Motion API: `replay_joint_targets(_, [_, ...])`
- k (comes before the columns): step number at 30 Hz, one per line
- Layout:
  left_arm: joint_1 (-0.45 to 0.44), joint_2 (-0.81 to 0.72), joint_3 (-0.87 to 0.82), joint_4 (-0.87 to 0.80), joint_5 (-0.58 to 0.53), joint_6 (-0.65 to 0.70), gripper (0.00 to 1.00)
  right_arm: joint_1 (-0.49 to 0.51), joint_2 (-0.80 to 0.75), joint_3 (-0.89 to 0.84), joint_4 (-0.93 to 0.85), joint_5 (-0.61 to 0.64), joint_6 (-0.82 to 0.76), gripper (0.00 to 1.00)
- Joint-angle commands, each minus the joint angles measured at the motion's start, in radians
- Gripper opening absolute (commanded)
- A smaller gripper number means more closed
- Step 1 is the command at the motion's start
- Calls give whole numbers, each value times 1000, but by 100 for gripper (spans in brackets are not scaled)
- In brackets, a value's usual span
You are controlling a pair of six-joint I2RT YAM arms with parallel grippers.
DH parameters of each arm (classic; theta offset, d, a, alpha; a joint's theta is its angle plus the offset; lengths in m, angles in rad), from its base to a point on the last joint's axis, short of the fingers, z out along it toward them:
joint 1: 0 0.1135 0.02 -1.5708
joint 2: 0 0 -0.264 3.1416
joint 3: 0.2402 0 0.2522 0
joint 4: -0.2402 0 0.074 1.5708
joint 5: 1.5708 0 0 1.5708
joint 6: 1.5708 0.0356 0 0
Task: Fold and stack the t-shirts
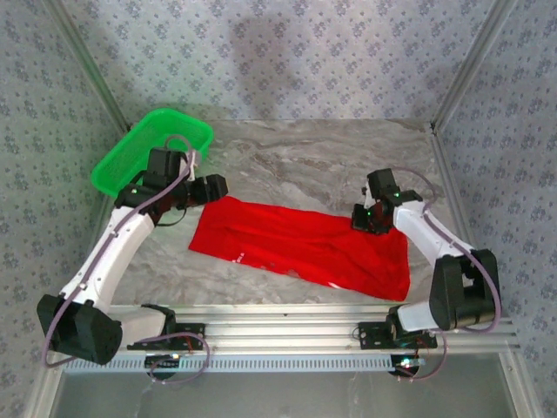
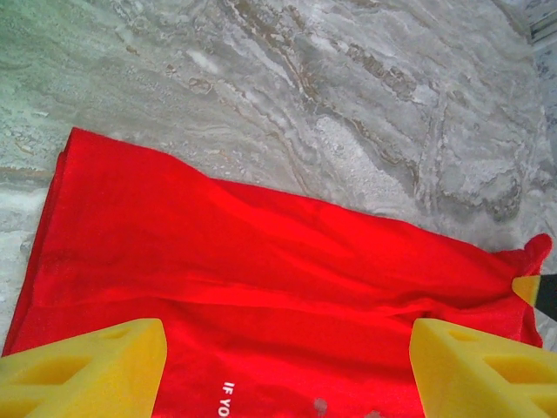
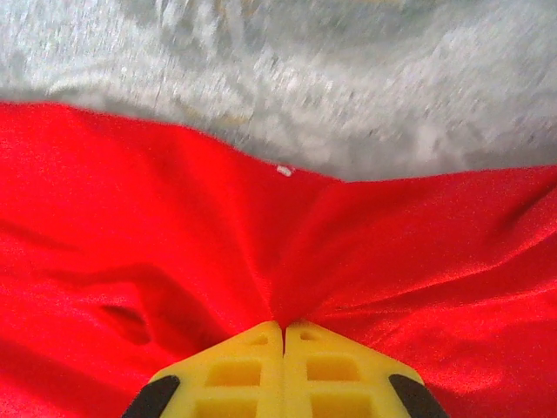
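Top external view: red t-shirt (image 1: 300, 248) lies flat on the marble-look table (image 1: 305, 161) as a long strip, running from left-ctr down toward the near right, w/ a bit of white print on its near edge. Left gripper (image 1: 211, 187) is over the strip's far-left corner. Green basket (image 1: 122, 161) sits just behind that arm at the table's far-left corner, apart from the shirt. Right gripper (image 1: 364, 218) is down at the far edge of the shirt's right end. Left wrist cam: yellow fingers (image 2: 83, 370) spread wide apart, nothing btwn them, red cloth below w/ white letters (image 2: 228, 399) reading "IF YO" near the bottom edge. A small yellow-and-black tip (image 2: 538, 294) at the shirt's far corner is prob. the other arm's finger, but too little of it shows to be sure. Right wrist cam: fingers (image 3: 235, 366) pressed together, pinching a fold of the red fabric, wrinkles fanning out from the pinch; the shirt's edge meets bare table just beyond.
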Motion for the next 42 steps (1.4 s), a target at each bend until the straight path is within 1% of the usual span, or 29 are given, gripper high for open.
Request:
replay_joint_targets(1, [4,5,-19,4,-2,22,74,40,-44,-49,-67,-15,58,2])
replay_joint_targets(4, [4,20,-38,24,18,22,74,38,-49,-87,-75,5,88,2])
replay_joint_targets(7, [4,46,-53,51,43,19,73,8,-12,-83,-42,29,83,2])
replay_joint_targets(13, [-3,81,-73,89,52,17,73,-52,122,23,-3,71,67,2])
replay_joint_targets(16, [-3,93,-83,94,43,17,73,-78,214,95,14,70,47,3])
replay_joint_targets(18, [-3,98,-95,94,36,17,73,-88,284,149,24,66,15,10])
replay_joint_targets(21, [-3,94,-114,89,25,19,73,-90,344,216,-4,57,-4,28])
replay_joint_targets(23, [-2,86,-124,80,17,20,73,-89,318,217,-23,63,-6,37])
replay_joint_targets(26, [-2,73,-142,81,12,19,73,-93,231,166,-57,60,2,44])
replay_joint_targets(30, [-2,64,-149,90,18,13,73,-97,166,77,-64,36,-9,44])
replay_joint_targets(36, [-2,61,-119,86,27,25,73,-94,174,-4,38,8,13,40])
replay_joint_targets(42, [-2,40,-103,75,40,30,73,-91,219,-29,103,-3,16,30])
